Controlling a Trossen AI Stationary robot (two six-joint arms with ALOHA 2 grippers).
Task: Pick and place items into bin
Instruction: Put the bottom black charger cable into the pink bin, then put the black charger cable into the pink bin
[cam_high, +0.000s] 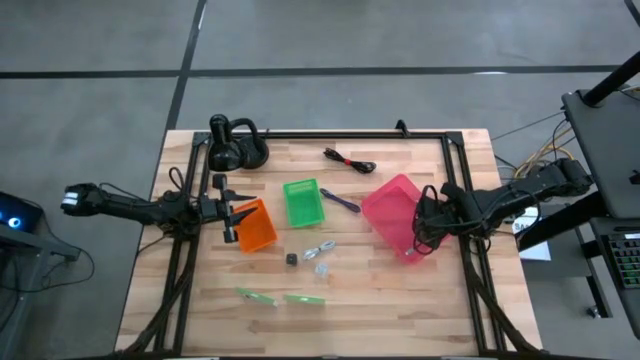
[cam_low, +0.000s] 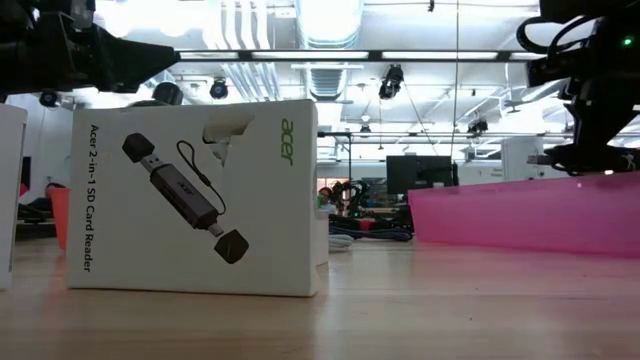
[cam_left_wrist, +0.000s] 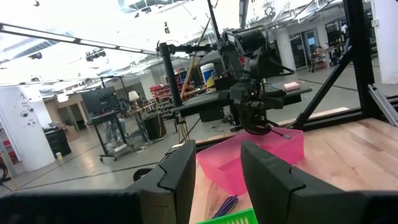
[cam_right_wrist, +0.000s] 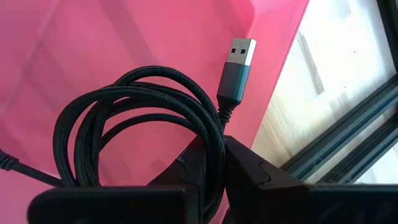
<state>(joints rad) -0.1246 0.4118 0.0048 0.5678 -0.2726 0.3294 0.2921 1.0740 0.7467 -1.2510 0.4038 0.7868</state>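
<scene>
My right gripper (cam_high: 432, 215) is shut on a black coiled USB cable (cam_right_wrist: 143, 106) above the pink bin (cam_high: 392, 205). My left gripper (cam_high: 229, 212) hangs open beside the orange bin (cam_high: 256, 228) and touches nothing. Loose on the wooden table lie a second black cable (cam_high: 348, 160), a bundled purple cable (cam_high: 340, 200), a tiny black cube (cam_high: 291, 259), clear-silvery bits (cam_high: 320, 250) and thin green strips (cam_high: 256, 295). A green bin (cam_high: 303, 202) stands between the orange and pink ones. My right gripper (cam_right_wrist: 214, 152) pinches several strands of the coil (cam_right_wrist: 211, 127) together between its two fingers, at the side near the USB plug (cam_right_wrist: 239, 59). The cable is lifted clear, its loops and plug over the inside of the pink bin (cam_right_wrist: 93, 43).
A black desk lamp (cam_high: 235, 146) stands at the far left corner. A black frame (cam_high: 460, 170) runs around the table's edges. In the low view a white card reader box (cam_low: 195, 195) stands close in front and hides much of the table; the pink bin (cam_low: 530, 215) shows to its right.
</scene>
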